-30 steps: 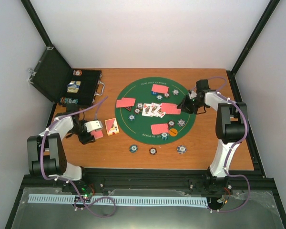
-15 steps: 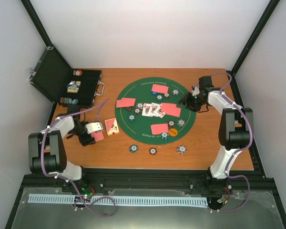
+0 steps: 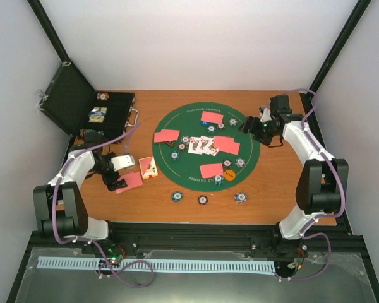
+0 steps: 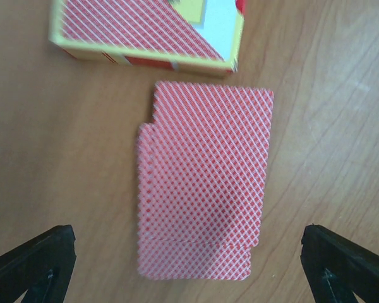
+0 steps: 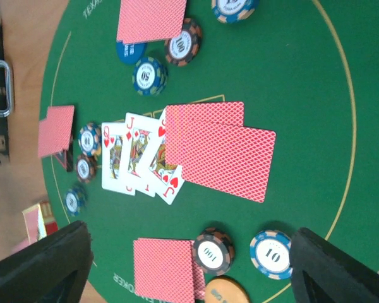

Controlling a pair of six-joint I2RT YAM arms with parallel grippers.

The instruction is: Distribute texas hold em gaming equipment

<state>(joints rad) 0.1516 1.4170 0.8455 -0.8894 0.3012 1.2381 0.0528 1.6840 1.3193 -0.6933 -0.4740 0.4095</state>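
Lying flat, crosshatched red rect. cards (image 4: 202, 183), L gripper (image 4: 186, 232), R gripper (image 5: 189, 232) both agape, empty.

Wood, felt and card stock on my screens.
I see the table (image 4: 341, 95) as smooth wood grain with a faint sheen. The red-backed cards (image 4: 202, 183) look like thin matt paper stock with a fine cross-hatched print, and the card box (image 4: 145, 31) reads as printed cardboard. The green mat (image 5: 303, 76) looks like matt, cloth-like felt, the chips (image 5: 270, 254) like smooth plastic, and the case handle (image 5: 9, 88) like bright metal.
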